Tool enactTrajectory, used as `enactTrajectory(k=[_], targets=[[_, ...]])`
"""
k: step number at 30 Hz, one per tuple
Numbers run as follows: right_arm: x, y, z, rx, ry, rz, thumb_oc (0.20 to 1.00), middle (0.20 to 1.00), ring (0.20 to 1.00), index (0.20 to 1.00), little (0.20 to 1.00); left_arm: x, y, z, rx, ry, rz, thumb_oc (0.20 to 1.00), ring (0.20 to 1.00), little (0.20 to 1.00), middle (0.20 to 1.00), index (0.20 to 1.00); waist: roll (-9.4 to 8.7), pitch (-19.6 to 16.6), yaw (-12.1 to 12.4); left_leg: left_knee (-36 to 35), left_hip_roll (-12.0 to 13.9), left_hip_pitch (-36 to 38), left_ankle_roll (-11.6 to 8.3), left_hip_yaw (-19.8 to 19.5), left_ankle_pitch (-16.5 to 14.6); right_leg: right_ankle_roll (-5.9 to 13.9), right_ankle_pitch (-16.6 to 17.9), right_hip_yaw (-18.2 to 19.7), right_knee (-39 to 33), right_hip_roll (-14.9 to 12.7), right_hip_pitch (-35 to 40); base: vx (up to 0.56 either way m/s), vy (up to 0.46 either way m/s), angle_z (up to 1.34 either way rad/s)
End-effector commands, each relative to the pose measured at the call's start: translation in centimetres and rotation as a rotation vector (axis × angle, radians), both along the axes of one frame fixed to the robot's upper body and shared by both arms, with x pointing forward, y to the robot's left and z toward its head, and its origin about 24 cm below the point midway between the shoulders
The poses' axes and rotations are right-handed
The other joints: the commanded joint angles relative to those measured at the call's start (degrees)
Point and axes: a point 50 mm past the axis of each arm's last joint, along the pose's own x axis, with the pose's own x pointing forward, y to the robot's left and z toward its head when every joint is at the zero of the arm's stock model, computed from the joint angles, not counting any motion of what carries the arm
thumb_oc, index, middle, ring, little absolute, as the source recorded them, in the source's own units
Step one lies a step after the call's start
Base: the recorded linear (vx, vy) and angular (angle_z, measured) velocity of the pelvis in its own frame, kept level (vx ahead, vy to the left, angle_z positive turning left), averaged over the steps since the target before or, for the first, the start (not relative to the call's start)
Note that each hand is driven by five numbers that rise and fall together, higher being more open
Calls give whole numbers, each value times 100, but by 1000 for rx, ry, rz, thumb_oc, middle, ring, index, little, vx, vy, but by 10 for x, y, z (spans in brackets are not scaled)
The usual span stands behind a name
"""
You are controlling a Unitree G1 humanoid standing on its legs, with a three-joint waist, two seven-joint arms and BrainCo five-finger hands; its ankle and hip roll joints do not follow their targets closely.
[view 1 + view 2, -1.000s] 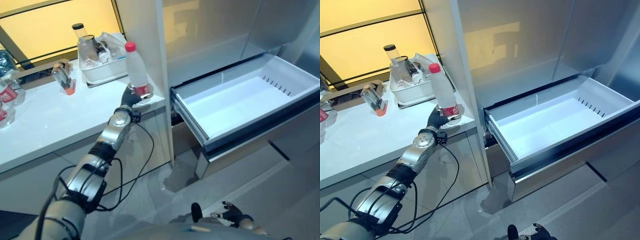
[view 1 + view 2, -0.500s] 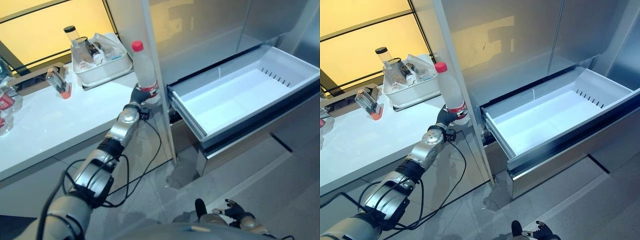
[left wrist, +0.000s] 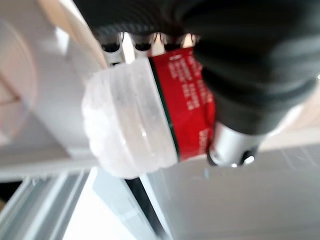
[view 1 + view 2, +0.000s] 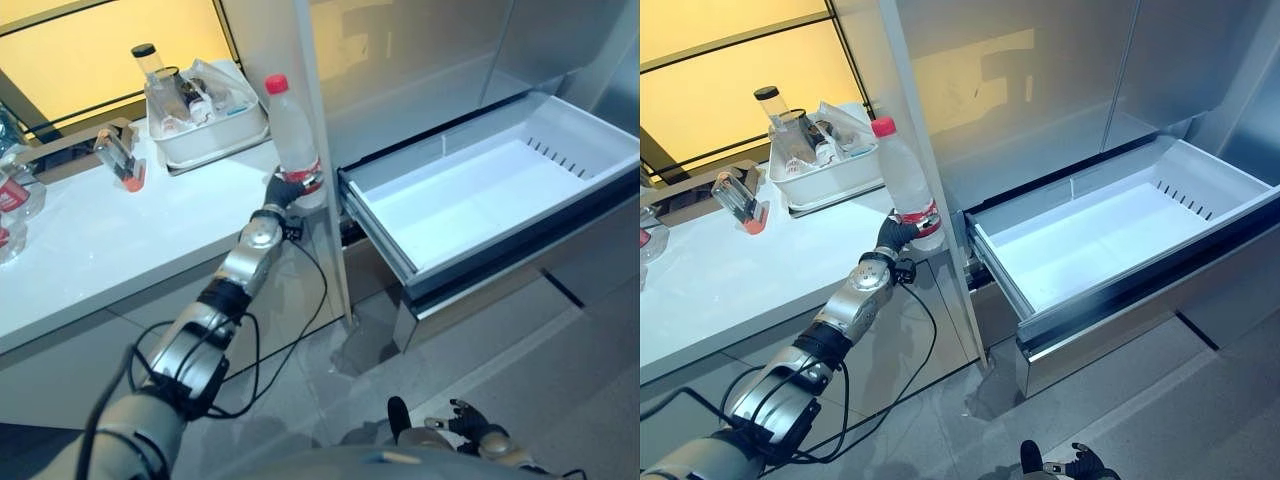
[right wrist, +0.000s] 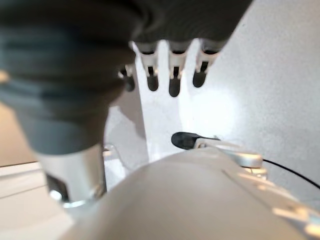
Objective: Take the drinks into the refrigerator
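Bottle [image 4: 290, 130] stands upright, gripped by the left hand [image 4: 281, 189] beside the open drawer [image 4: 480, 190]; right hand [image 4: 468, 425] hangs relaxed.

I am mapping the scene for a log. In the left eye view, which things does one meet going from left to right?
Small bottle lying on the counter → white tray of items → red-capped bottle held by the left hand → open white refrigerator drawer.

Clear bottle [image 4: 291, 138] with red cap and red label; white drawer [image 4: 480, 190].
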Motion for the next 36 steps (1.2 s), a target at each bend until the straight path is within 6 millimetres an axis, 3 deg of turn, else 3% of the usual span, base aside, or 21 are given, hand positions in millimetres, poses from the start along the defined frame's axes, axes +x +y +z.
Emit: enactTrajectory(k=[1,6,7,9,12,15,17,20,22,23,24,25,27,28,29,30,31,33,34,35,36], targets=[[-4,-2,-2,20,-7,-134,1000,1000,1000,1000,1000,-14,-19,35,-87,-197,-161,200,200,200,200,200,-156,-30,-44,4,-276,-191,277,-107,31,203,-660,-27,104,47,659,-45,4,-1],[-4,-11,1,31,-57,-244,1000,1000,1000,1000,1000,-46,-1,7,-157,-148,-174,200,200,200,200,200,-206,-5,101,4,-290,-233,297,-167,42,197,-661,-85,112,33,646,-54,8,-2],[-3,-20,4,41,-94,-331,1000,1000,1000,1000,1000,-62,9,-6,-186,-113,-177,200,200,200,200,200,-247,-5,173,4,-289,-253,307,-197,44,195,-657,-114,110,20,638,-38,-5,4],[2,-29,9,52,-157,-452,1000,1000,1000,1000,1000,-75,18,-19,-181,-77,-167,200,200,200,200,200,-290,-20,228,4,-301,-270,322,-221,48,193,-664,-124,118,17,629,-25,-4,1],[8,-36,14,76,-221,-545,1000,1000,1000,1000,1000,-85,27,-27,-202,-51,-150,200,200,200,200,200,-337,-62,268,4,-307,-289,333,-237,48,193,-671,-140,120,9,625,-22,-8,6],[27,-46,28,98,-371,-624,1000,1000,1000,1000,1000,-95,39,-38,-228,-12,-110,200,200,200,200,200,-413,-107,294,4,-318,-313,343,-224,106,190,-633,-136,156,-3,568,-28,-2,4],[60,-58,59,98,-586,-628,1000,1000,1000,1000,1000,-98,49,-38,-200,-22,-78,200,200,200,200,200,-469,-142,309,4,-319,-306,354,-223,113,189,-656,-120,210,-14,545,-5,3,4],[81,-72,92,84,-782,-644,1000,1000,1000,1000,1000,-98,53,-38,-196,-27,-50,200,200,200,200,200,-528,-166,312,9,-327,-318,368,-216,114,195,-660,-99,275,-21,507,0,0,0],[81,-76,96,72,-811,-658,1000,1000,1000,1000,1000,-98,54,-39,-190,-27,-44,200,200,200,200,200,-550,-181,323,9,-328,-316,374,-209,106,198,-666,-103,284,-21,502,0,0,0],[90,-82,120,57,-938,-648,1000,1000,1000,1000,1000,-99,59,-39,-188,-28,-20,200,200,200,200,200,-576,-209,323,11,-320,-310,380,-197,102,201,-677,-101,296,-25,503,0,0,0],[90,-82,120,56,-937,-649,1000,1000,1000,1000,1000,-100,59,-39,-188,-28,-20,200,200,200,200,200,-576,-212,325,11,-320,-310,381,-196,101,201,-678,-101,298,-25,502,0,0,0],[100,-86,145,36,-1058,-626,1000,1000,1000,1000,1000,-100,61,-41,-190,-24,-2,200,200,200,200,200,-599,-232,321,20,-322,-309,391,-200,95,204,-691,-83,321,-30,484,0,0,0],[107,-88,175,16,-1192,-588,1000,1000,1000,1000,1000,-100,64,-40,-169,-27,13,200,200,200,200,200,-618,-258,310,17,-329,-305,403,-187,85,209,-693,-82,329,-36,482,-10,19,-6],[107,-88,175,15,-1191,-588,1000,1000,1000,1000,1000,-100,64,-41,-169,-26,13,200,200,200,200,200,-618,-260,313,17,-328,-304,403,-187,84,209,-694,-82,330,-36,483,3,19,-8],[112,-90,202,-23,-1305,-548,1000,1000,1000,1000,1000,-102,66,-38,-155,-40,17,200,200,200,200,200,-626,-282,310,17,-330,-303,409,-180,71,215,-693,-72,328,-40,479,2,12,-8],[111,-90,202,-24,-1305,-549,1000,1000,1000,1000,1000,-102,66,-38,-155,-40,16,200,200,200,200,200,-625,-283,313,18,-329,-302,409,-180,70,215,-693,-71,328,-40,479,6,31,-8],[117,-87,237,-50,-1449,-474,1000,1000,1000,1000,1000,-102,68,-35,-131,-55,17,200,200,200,200,200,-626,-309,315,17,-333,-306,416,-169,63,222,-697,-56,332,-44,472,5,24,-8],[116,-85,249,-55,-1501,-451,1000,1000,1000,1000,1000,-102,68,-33,-127,-60,14,200,200,200,200,200,-627,-317,318,18,-333,-304,422,-167,56,223,-699,-51,332,-46,472,2,16,-8],[117,-81,264,-44,-1565,-413,1000,1000,1000,1000,1000,-103,69,-33,-125,-58,17,200,200,200,200,200,-628,-327,313,20,-334,-309,424,-161,56,225,-698,-43,341,-45,456,7,17,-5],[114,-70,294,-60,-1669,-273,1000,1000,1000,1000,1000,-104,70,-34,-117,-57,25,200,200,200,200,200,-630,-333,290,17,-340,-297,429,-148,43,226,-702,-23,345,-39,456,10,20,-4],[113,-65,303,-59,-1695,-211,1000,1000,1000,1000,1000,-104,70,-35,-118,-56,24,200,200,200,200,200,-629,-333,283,20,-341,-289,429,-142,43,225,-705,-15,351,-34,455,0,0,0]])
